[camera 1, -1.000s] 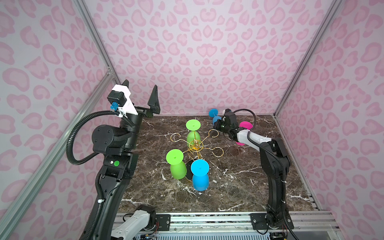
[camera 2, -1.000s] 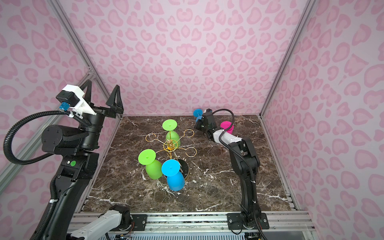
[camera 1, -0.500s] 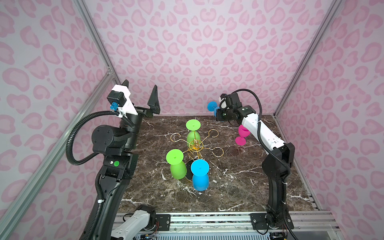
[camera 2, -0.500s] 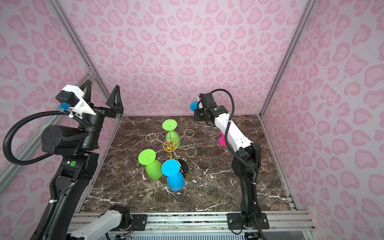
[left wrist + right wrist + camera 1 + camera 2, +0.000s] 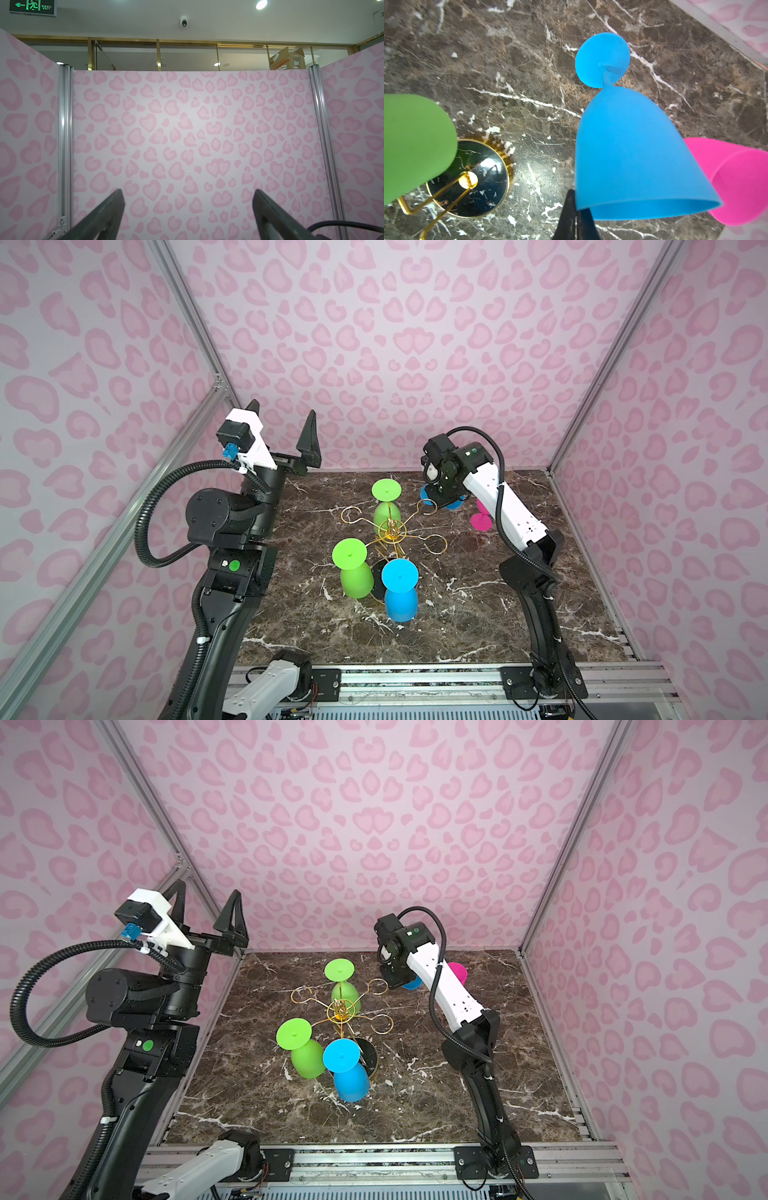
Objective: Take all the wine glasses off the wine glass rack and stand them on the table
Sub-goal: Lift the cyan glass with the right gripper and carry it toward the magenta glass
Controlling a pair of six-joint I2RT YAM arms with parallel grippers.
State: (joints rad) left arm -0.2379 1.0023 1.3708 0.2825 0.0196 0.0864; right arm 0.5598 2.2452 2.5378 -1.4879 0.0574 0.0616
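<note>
Right pincer (image 5: 576,205) first: it's clamped shut on the rim of the blue wine glass (image 5: 629,145), bowl toward the wrist camera and foot pointing down at the tabletop (image 5: 478,614). We see no wire round the stem there, so we'd call that glass off its hook. In both top views it sits under the wrist, just beside the empty back-right loop of the wine glass rack (image 5: 390,531). We can't tell if the foot is touching the marble.

Next to it, a pink glass (image 5: 456,972) is on the tabletop by the back wall. It's half hidden by the arm, so we can't say how it stands.

On the rack itself, three loops are bare and three glasses hang upside down: the back green glass (image 5: 386,512), the front green glass (image 5: 355,578) and the second blue glass (image 5: 400,597).

The left pincer (image 5: 281,414) is spread wide, empty, up high facing the back wall.

Our read: the lift-off part looks done for this glass. What's left is setting it down and letting go.
</note>
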